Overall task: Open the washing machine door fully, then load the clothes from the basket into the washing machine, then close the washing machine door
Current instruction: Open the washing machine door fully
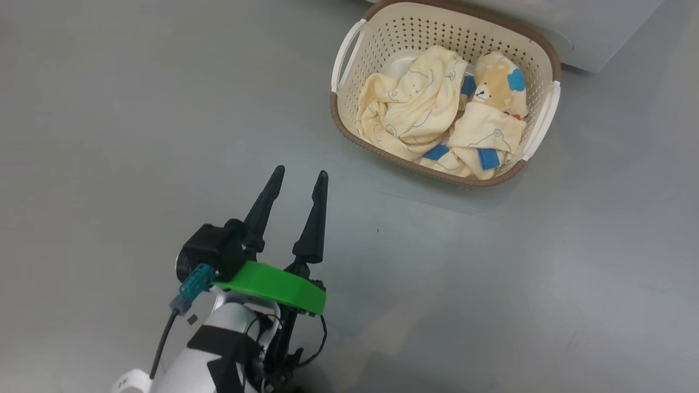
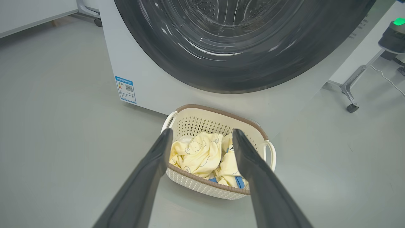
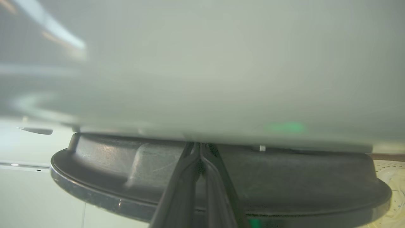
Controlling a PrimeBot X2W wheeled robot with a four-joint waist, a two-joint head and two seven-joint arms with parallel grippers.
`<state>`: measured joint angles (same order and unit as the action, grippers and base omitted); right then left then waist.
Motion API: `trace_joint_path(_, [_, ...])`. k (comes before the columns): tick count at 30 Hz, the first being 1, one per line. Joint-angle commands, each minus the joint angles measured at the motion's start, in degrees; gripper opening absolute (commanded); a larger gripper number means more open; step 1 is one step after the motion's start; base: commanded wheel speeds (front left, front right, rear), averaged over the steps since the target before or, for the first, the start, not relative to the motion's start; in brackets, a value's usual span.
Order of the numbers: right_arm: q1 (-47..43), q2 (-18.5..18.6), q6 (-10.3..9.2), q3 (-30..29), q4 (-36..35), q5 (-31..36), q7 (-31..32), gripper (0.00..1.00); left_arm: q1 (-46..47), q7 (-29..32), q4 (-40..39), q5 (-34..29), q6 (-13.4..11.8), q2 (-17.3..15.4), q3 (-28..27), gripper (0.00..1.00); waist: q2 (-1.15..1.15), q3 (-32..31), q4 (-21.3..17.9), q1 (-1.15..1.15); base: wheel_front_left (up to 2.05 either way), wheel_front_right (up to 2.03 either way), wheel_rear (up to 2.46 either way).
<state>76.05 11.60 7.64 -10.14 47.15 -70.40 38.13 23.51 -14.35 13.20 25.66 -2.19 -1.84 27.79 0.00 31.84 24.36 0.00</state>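
Poking closed right fingers [image 3: 180, 190] at washing machine door [image 3: 126, 164] rim, likely stiff, slick; left fingers [image 1: 313, 218] gaping, soft clothes [image 1: 409, 103] at 1 o'clock.

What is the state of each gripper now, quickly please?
Left gripper: open, holding nothing.
Right gripper: closed, nothing seen between its fingers, tips at the rim of the washing machine door.

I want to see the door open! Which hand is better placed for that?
The right hand: its shut fingers sit at the rim of the washing machine door. The left hand hangs open above the floor, short of the basket.
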Motion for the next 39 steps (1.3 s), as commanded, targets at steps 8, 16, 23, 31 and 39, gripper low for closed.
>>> trace_joint_path(8, [6.18,-2.25,-0.15,-1.77,3.97,-0.05,3.71,0.00,1.02,-0.65,-1.90,1.03,-0.79,-1.04,-0.87,1.00,0.00,0.22,0.72,0.00,0.00,0.00,0.00])
trace_joint_path(16, [6.42,-2.26,-0.15,-2.65,7.01,0.53,5.92,0.00,1.10,-0.65,-2.02,0.98,-0.89,-1.04,-0.67,1.00,0.00,0.02,0.61,0.00,0.00,0.00,0.00])
trace_joint_path(23, [6.43,-2.38,-0.15,-3.57,7.94,0.77,6.94,0.00,1.14,-0.65,-1.89,0.81,-0.77,-1.04,-0.72,1.00,0.00,-0.05,0.36,0.00,0.00,0.00,0.00])
trace_joint_path(31, [5.55,-2.98,-0.15,-4.43,8.53,0.84,8.34,0.00,1.08,-0.65,-1.81,0.66,-0.77,-1.04,-0.83,1.00,0.00,-0.77,0.16,0.00,0.00,0.00,0.00])
trace_joint_path(39, [4.34,-3.50,-0.15,-4.72,9.29,1.41,9.62,0.00,0.68,-0.65,-1.53,0.50,-0.69,-1.04,-0.95,1.00,0.00,-1.97,0.15,0.00,0.00,0.00,0.00])
